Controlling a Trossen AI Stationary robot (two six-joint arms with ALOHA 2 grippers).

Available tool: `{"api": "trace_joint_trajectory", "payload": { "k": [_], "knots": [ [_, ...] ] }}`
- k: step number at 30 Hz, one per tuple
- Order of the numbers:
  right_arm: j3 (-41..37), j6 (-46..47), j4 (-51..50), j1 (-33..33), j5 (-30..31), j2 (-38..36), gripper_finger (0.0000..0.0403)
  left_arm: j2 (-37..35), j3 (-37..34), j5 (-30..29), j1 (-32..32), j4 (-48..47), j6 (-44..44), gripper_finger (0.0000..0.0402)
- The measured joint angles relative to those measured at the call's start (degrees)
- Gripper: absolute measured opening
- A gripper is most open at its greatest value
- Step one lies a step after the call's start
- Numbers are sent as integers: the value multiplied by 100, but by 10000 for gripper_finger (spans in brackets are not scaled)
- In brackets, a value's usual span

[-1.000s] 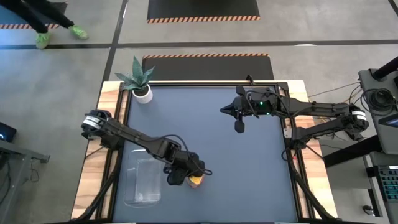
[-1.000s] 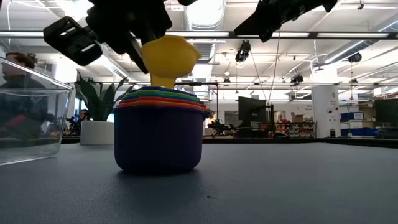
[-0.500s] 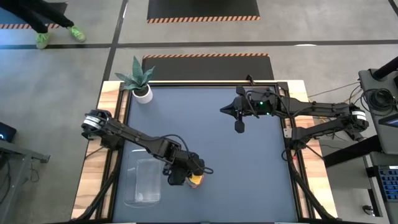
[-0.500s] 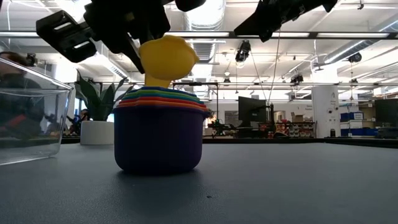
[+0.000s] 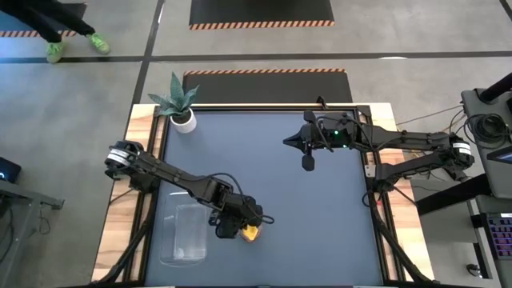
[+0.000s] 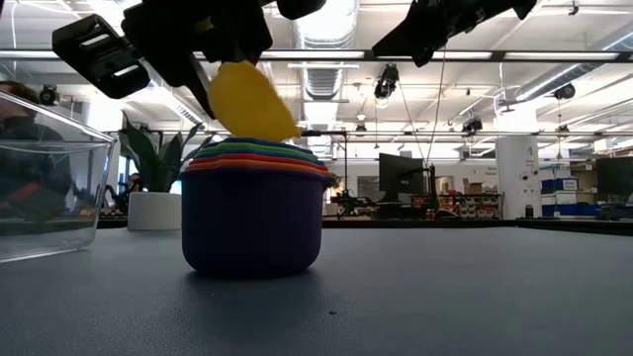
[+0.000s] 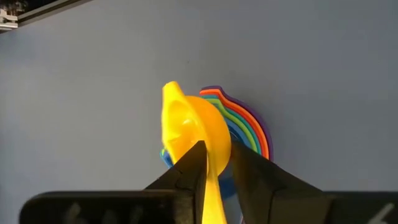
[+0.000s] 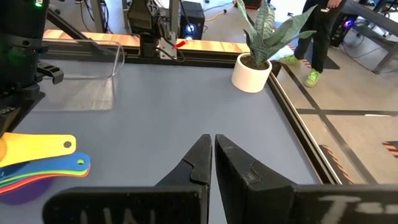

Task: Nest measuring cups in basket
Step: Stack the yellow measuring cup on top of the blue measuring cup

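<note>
Since a second earlier the yellow cup (image 6: 249,101) had tipped sideways above the nested stack (image 6: 254,204) beside the basket (image 5: 185,233). My left gripper (image 7: 216,167) had fingers parted, straddling its handle — grip uncertain; my right gripper (image 8: 212,151) waited shut.

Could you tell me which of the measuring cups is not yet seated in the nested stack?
The yellow cup: it sits tilted above the stack at the left gripper, while the other cups lie nested inside the purple one.
</note>
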Motion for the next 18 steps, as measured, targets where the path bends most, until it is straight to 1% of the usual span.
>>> {"api": "trace_joint_trajectory", "payload": {
  "k": [5,18],
  "knots": [
    [0,53,1,0,-1,0,9,0,0,-2,0,0,0,67],
    [0,51,-1,0,-1,0,9,-1,0,-19,3,-2,0,78]
  ]
}}
